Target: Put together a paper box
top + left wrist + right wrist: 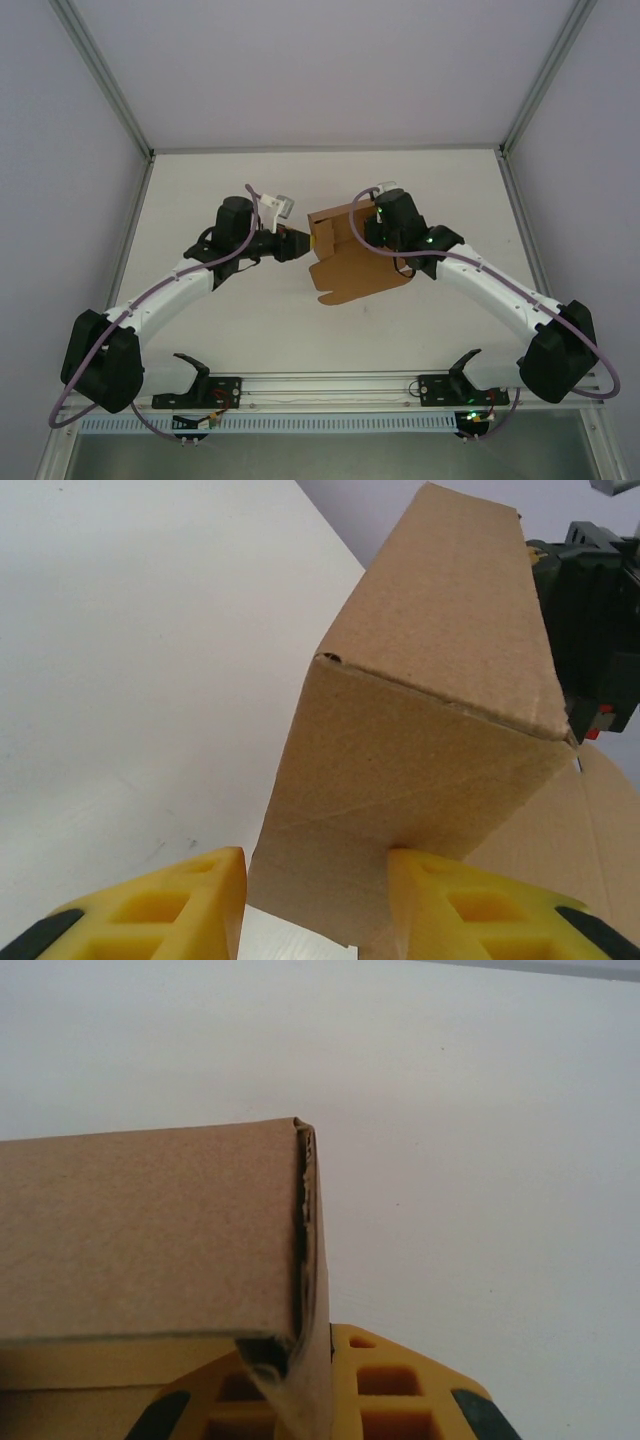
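The paper box (pixel 350 268) is plain brown cardboard, partly folded, and it is held up over the middle of the white table with one long wall raised. My left gripper (pixel 305 242) is at its left end. In the left wrist view the yellow fingers (pixel 190 905) sit on either side of the end panel of the paper box (pixel 430 680), with the left gripper (pixel 315 865) part open at that panel. My right gripper (pixel 370 230) is shut on the thin back wall. The right wrist view shows the wall edge of the paper box (pixel 150 1230) pinched in the right gripper (pixel 322 1350).
The white table (pixel 250 320) is walled by grey panels and metal posts at the back and sides. A metal rail (pixel 330 385) runs along the near edge, with two black brackets (pixel 200 375) (pixel 460 372) on it. The right arm's black body (pixel 590 630) sits at the right end of the box.
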Robot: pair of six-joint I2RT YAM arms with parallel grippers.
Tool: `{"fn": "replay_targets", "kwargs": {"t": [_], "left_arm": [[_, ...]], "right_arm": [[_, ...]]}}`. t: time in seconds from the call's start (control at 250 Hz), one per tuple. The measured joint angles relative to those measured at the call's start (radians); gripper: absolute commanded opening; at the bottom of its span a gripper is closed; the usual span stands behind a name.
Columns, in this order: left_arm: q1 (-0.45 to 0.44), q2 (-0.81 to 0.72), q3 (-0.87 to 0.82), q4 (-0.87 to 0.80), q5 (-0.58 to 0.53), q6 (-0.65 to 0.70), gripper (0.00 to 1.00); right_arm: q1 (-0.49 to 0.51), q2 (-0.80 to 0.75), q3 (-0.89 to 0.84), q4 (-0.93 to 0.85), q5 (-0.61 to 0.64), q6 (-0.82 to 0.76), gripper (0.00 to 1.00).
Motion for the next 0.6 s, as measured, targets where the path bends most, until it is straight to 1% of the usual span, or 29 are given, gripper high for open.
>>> {"fn": "replay_targets", "kwargs": {"t": [0.16, 0.375, 0.599], "left_arm": [[0.0, -0.011, 0.0, -0.043, -0.021, 0.032, 0.4], [0.0, -0.065, 0.0, -0.093, -0.061, 0.064, 0.39], [0.0, -0.075, 0.0, -0.094, -0.056, 0.078, 0.38]], "right_arm": [[-0.014, -0.004, 0.001, -0.01, -0.021, -0.007, 0.0], [-0.018, -0.026, 0.001, -0.009, -0.048, -0.008, 0.0], [-0.018, -0.031, 0.001, -0.008, -0.068, -0.019, 0.0]]}}
